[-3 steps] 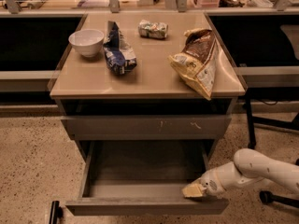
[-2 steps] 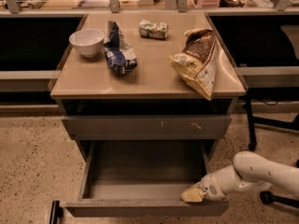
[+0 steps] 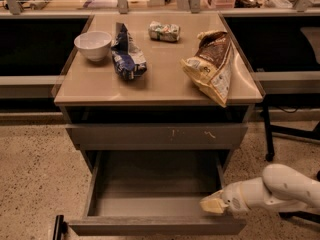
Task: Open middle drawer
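Observation:
The middle drawer stands pulled far out of the grey cabinet, its bare grey box interior showing and holding nothing. Above it the taller drawer front with pale scratch marks is shut. My gripper, pale-tipped on a white arm, comes in from the right and sits at the drawer's front right corner, over the inner side of the front panel. The lowest drawer is hidden below the open one.
On the cabinet top lie a white bowl, a dark blue snack bag, a small packet and a brown chip bag overhanging the right front. A black chair base stands at right. Speckled floor surrounds.
My gripper has shifted slightly along the drawer's front right corner. The drawer stays about as far out as before.

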`<state>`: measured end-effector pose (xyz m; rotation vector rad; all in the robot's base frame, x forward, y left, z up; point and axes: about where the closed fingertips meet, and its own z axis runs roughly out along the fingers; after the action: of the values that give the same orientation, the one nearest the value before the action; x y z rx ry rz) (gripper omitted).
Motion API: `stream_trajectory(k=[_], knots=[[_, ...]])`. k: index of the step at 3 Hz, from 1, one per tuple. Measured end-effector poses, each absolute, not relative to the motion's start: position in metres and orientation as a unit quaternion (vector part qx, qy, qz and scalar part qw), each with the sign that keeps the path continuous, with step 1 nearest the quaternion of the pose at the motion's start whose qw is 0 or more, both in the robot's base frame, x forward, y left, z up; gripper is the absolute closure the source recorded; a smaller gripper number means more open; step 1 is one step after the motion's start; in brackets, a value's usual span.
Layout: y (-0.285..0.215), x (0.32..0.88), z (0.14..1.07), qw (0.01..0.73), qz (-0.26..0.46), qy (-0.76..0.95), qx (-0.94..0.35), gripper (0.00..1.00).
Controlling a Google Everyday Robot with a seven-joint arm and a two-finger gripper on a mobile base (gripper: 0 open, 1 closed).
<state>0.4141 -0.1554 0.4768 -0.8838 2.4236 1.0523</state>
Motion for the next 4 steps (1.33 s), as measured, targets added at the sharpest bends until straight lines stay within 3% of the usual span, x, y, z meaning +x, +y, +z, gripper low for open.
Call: stream_trajectory(k=[3,4], knots=[[-0.1718,0.4200,0.4906,0.203,0.349,0.863,-0.304,0.12],[-0.1718,0.4200,0.4906,0.203,0.349,0.863,-0.304,0.00]])
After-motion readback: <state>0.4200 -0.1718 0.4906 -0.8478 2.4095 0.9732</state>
